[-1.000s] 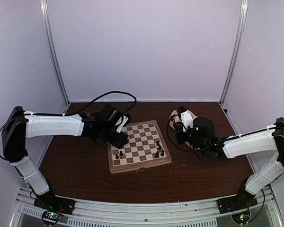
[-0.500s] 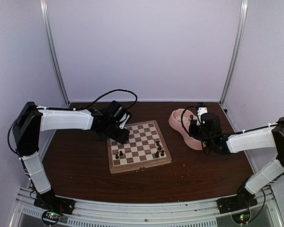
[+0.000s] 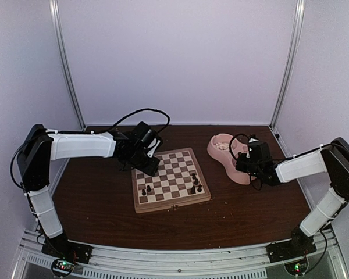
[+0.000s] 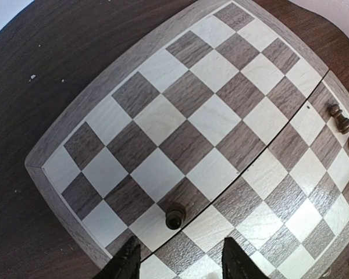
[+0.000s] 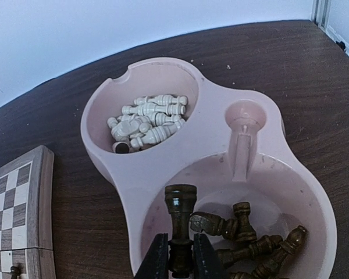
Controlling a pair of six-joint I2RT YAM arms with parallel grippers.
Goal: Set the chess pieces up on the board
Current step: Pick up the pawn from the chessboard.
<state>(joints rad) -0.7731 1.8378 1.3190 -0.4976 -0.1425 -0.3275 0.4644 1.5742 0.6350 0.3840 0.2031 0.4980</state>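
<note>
The wooden chessboard lies mid-table with a few dark pieces on its near rows. My left gripper hovers over the board's far left corner. In the left wrist view it is open and empty, with one dark pawn standing on the board just ahead of its fingertips. My right gripper is shut on a dark rook-like piece, held upright over the pink bowl's compartment of dark pieces. The other compartment holds cream pieces.
The pink double bowl sits to the right of the board, with my right gripper at it. A board corner shows left of the bowl in the right wrist view. More dark pieces stand at the board's right edge. Walls enclose the table.
My right arm has drawn back to the right, uncovering the pink bowl. My left gripper has shifted slightly toward the board's far left corner.
</note>
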